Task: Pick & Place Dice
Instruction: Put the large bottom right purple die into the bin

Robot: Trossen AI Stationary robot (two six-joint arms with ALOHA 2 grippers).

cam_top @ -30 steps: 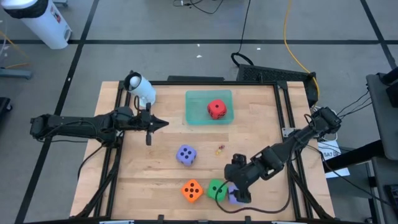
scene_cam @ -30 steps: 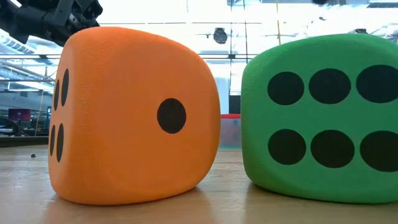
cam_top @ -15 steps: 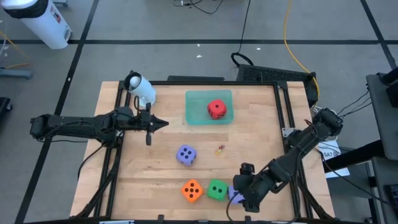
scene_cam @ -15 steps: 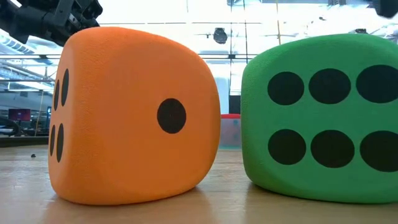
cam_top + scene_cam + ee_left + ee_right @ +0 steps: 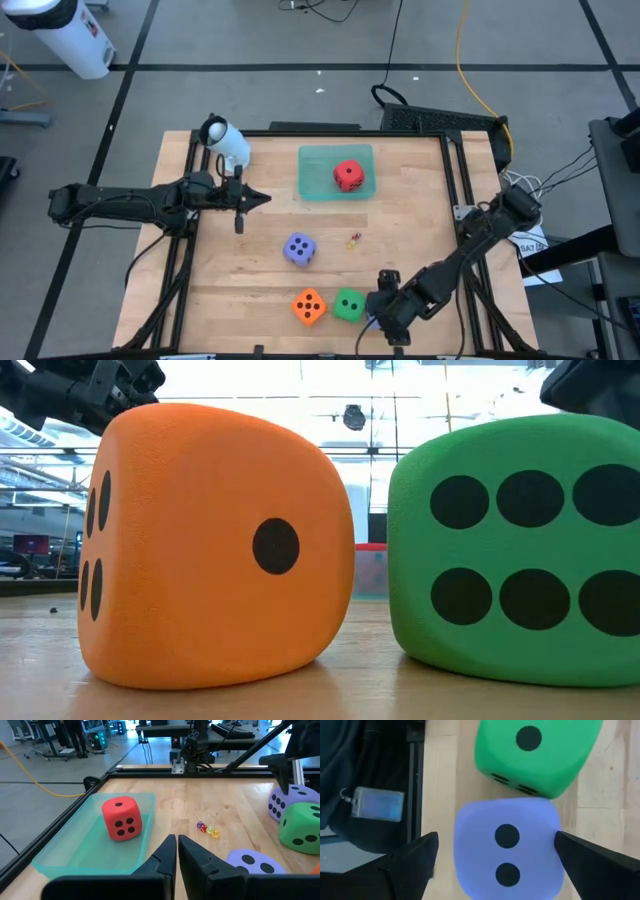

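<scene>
Right gripper (image 5: 388, 322) poised over a purple-blue die (image 5: 506, 847) at the table's near edge, fingers spread wide

Its two fingers (image 5: 410, 860) straddle that die without touching it, the green die (image 5: 348, 305) touching it on the left and the orange die (image 5: 308, 306) just beyond; the second purple-blue die (image 5: 299, 249) sits mid-table, the red die (image 5: 348, 176) rests inside the teal tray (image 5: 312, 165) at the far side, and the left gripper (image 5: 258, 198) waits over the table's left part, fingers pressed together on nothing
</scene>
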